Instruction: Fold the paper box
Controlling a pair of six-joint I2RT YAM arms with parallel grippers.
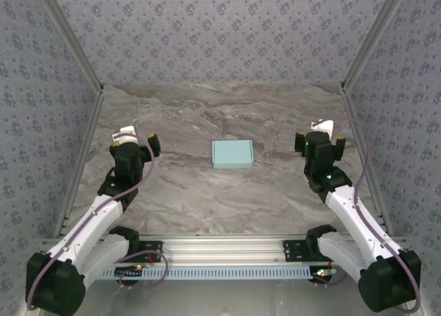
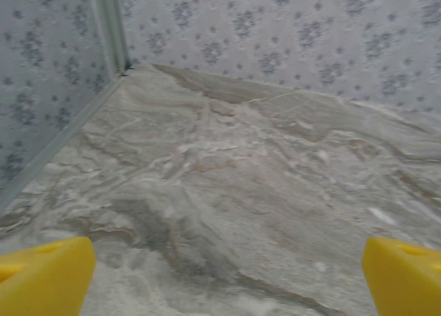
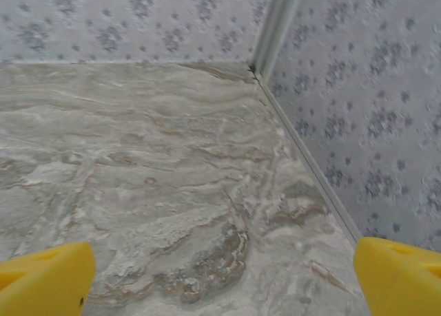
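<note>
- Centrally, the paper box (image 1: 232, 153) is seen folded shut on the table (image 1: 179, 192).
- Left gripper (image 1: 134, 138), frame's left: spread wide, empty.
- Right gripper (image 1: 320, 138), frame's right: spread likewise.

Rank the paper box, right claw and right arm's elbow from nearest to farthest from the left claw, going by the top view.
From the open left claw:
1. paper box, table centre, to its right.
2. right claw, across the table, far right side.
3. right arm's elbow, near right corner, at the table's edge.
</note>
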